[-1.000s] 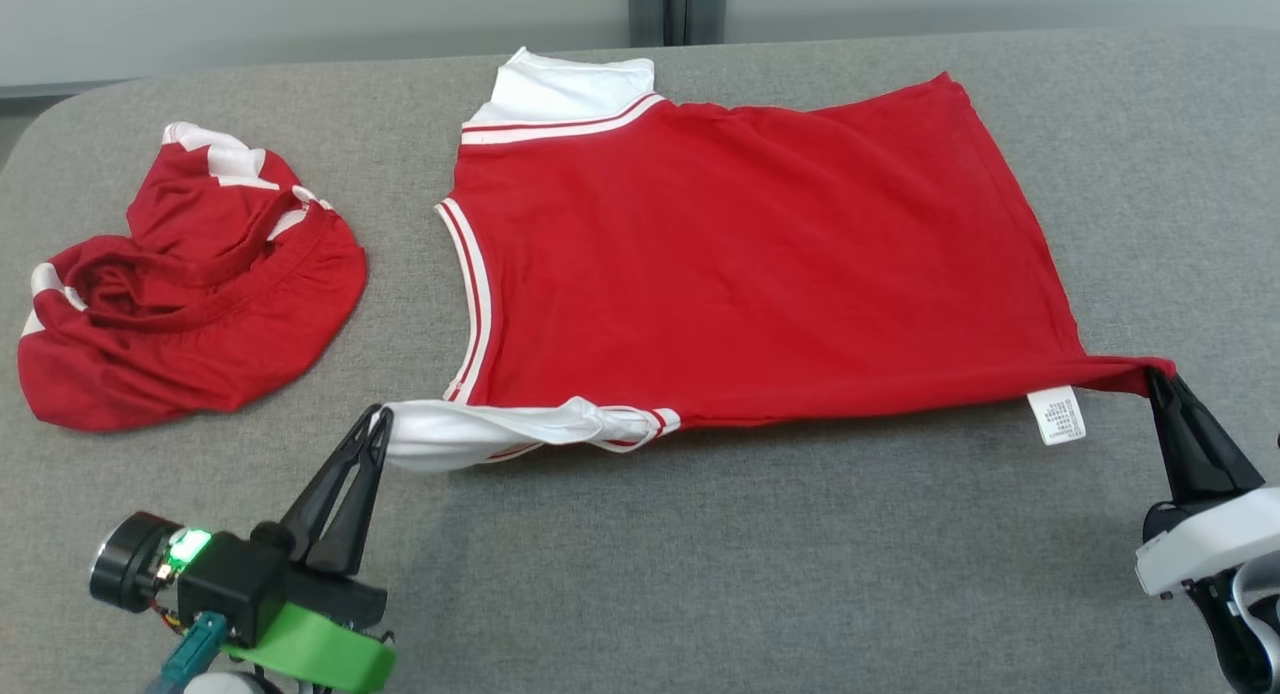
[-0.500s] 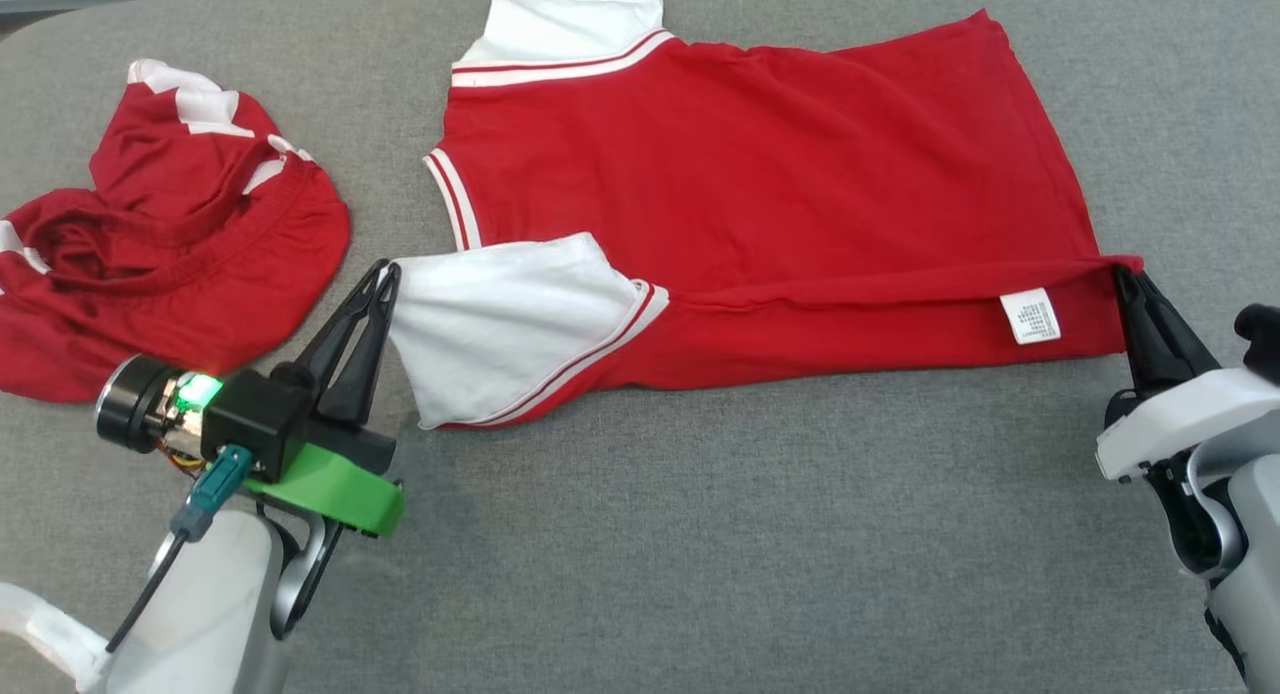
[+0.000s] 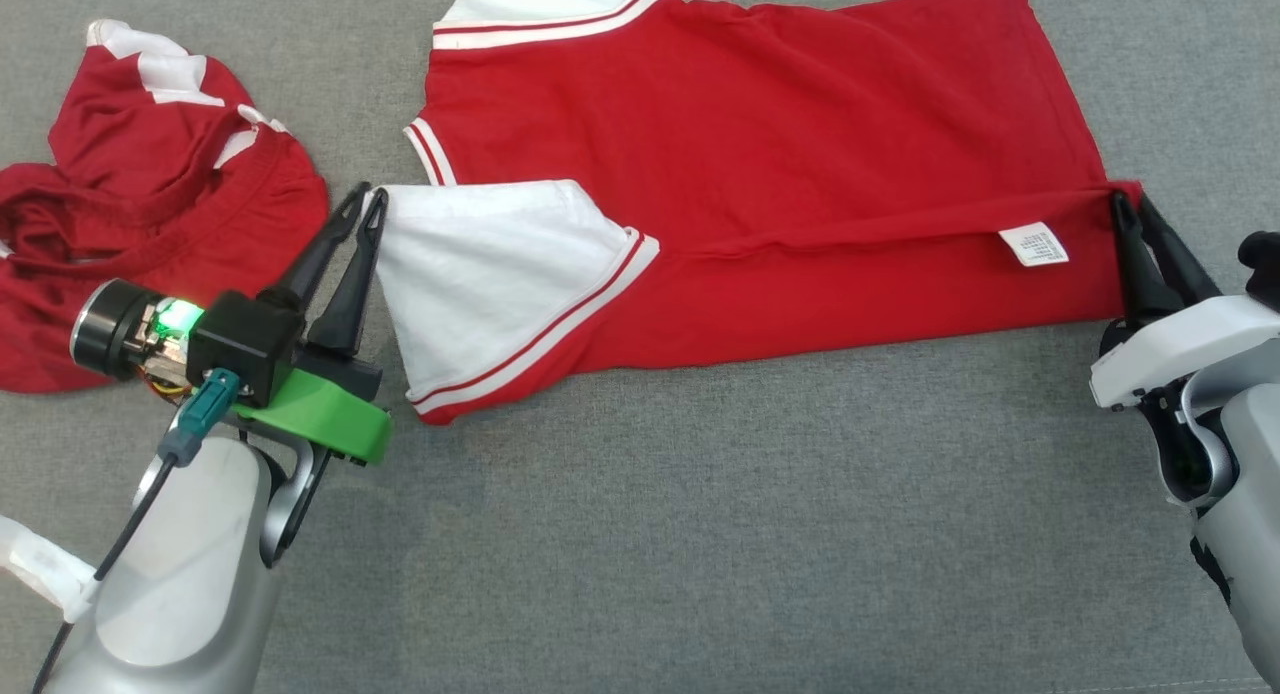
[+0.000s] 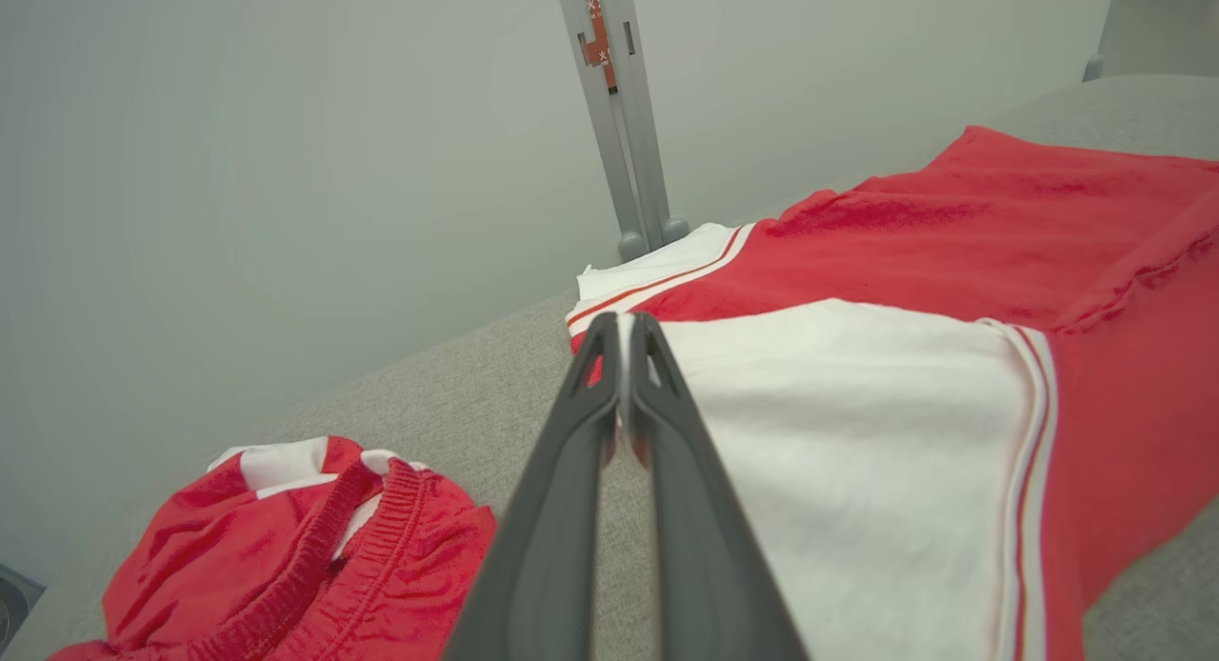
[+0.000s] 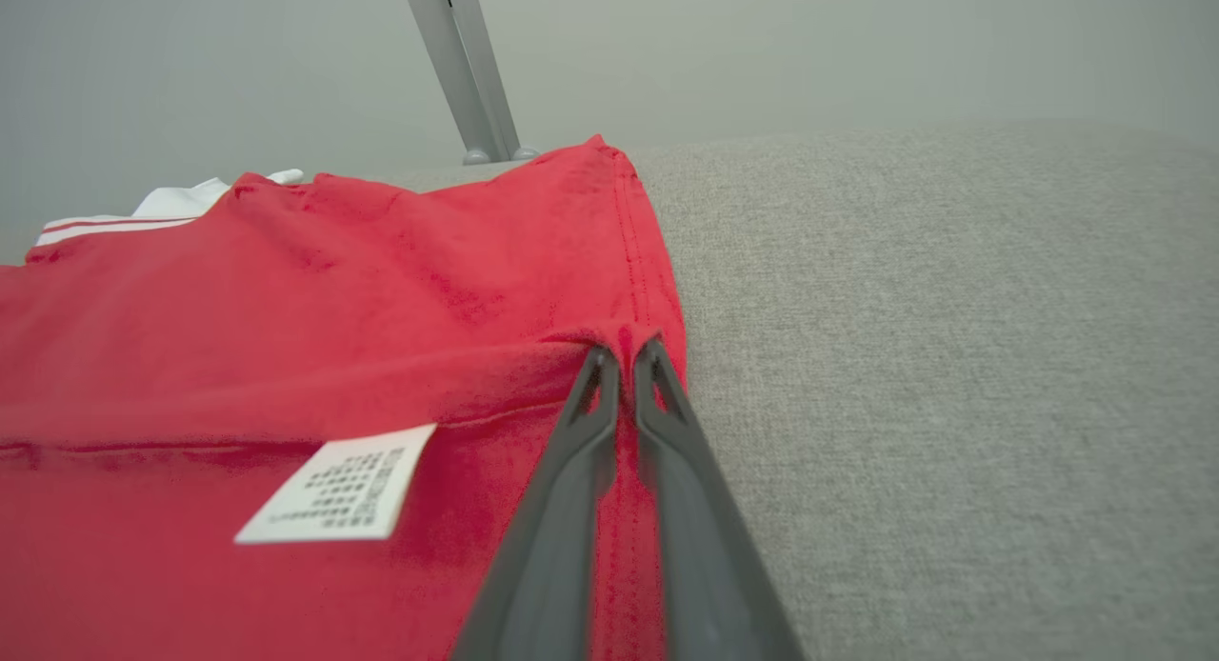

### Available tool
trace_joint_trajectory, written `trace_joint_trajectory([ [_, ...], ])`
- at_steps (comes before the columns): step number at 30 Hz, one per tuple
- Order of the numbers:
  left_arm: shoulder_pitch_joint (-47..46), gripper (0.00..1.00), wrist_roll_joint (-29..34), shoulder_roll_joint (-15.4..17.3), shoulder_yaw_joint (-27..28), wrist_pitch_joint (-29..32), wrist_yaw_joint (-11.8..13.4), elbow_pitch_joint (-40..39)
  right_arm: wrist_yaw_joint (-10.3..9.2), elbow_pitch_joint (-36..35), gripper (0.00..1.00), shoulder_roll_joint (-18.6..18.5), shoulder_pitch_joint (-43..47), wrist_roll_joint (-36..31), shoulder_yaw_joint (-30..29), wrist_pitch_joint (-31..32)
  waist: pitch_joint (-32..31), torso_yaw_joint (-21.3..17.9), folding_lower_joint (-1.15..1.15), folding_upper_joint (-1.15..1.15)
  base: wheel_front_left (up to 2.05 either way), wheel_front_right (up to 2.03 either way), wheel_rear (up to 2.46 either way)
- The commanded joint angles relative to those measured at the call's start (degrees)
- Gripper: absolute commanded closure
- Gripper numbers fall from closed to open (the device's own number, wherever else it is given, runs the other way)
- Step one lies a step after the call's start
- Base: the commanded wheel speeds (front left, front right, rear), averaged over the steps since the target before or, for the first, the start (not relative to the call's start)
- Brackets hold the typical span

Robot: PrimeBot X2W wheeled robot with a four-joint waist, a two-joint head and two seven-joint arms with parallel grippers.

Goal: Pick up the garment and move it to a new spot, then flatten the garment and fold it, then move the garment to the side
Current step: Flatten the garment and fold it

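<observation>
Right, the red garment (image 3: pixel 780 154) lies spread across the grey table (image 3: pixel 700 534), its near edge folded over onto the body so the white sleeve (image 3: pixel 490 264) and the label (image 3: pixel 1034 245) face up. The left gripper (image 3: pixel 366 192) reaches forward from the lower left, forearm low, long fingers slanting up to the sleeve's outer corner. They're drawn almost together, with the white edge nipped between the tips. Over on the other side, the right gripper (image 3: pixel 1130 202) comes in from the lower right, pale wrist bent, fingers tilted inward to the hem corner (the red cloth bunches up just there), pressed close with that corner pinched between them. The arms sit wide apart, one at each end of the fold. Beside the left arm a second red piece (image 3: pixel 150 204) lies crumpled, apart from the garment.
</observation>
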Motion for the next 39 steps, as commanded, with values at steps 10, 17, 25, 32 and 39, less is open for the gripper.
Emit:
trace_joint_trajectory([
  [10, 7.6, 0.0, -4.27, -5.96, 7.95, 0.01, 0.3, -2.21, -0.07, -9.28, 0.0, 3.59, 6.31, -4.96, -10.04, -0.22, -2.07, -0.19, 0.0, 0.0, 0.0, 0.0, 0.0],
  [17, 16.75, 0.0, -13.93, -9.94, 5.38, -0.01, 0.06, 3.27, -0.07, -12.3, 0.0, 6.42, 13.15, -5.91, -13.66, -0.23, -3.97, -0.32, 0.0, 0.0, 0.0, 0.0, 0.0],
  [25, 14.19, 0.0, -18.08, -10.49, 3.22, 0.25, 0.08, 12.34, -0.07, -13.17, 0.0, 8.06, 15.78, -6.09, -14.29, -0.23, -4.67, -0.29, 0.0, 0.0, 0.0, 0.0, 0.0],
  [32, 10.78, 0.62, -17.86, -10.01, -0.17, 0.38, 0.07, 18.4, -0.07, -12.66, 0.0, 7.95, 15.21, -6.04, -13.42, -0.23, -4.95, -0.8, 0.0, 0.0, 0.0, 0.0, 0.0],
  [39, 10.11, 1.0, -18.1, -8.12, -4.23, 0.09, 0.07, 19.52, -0.07, -8.57, 0.0, 8.49, 13.6, -4.73, -11.8, -0.24, -5.36, -0.36, 0.0, 0.0, 0.0, 0.0, 0.0],
])
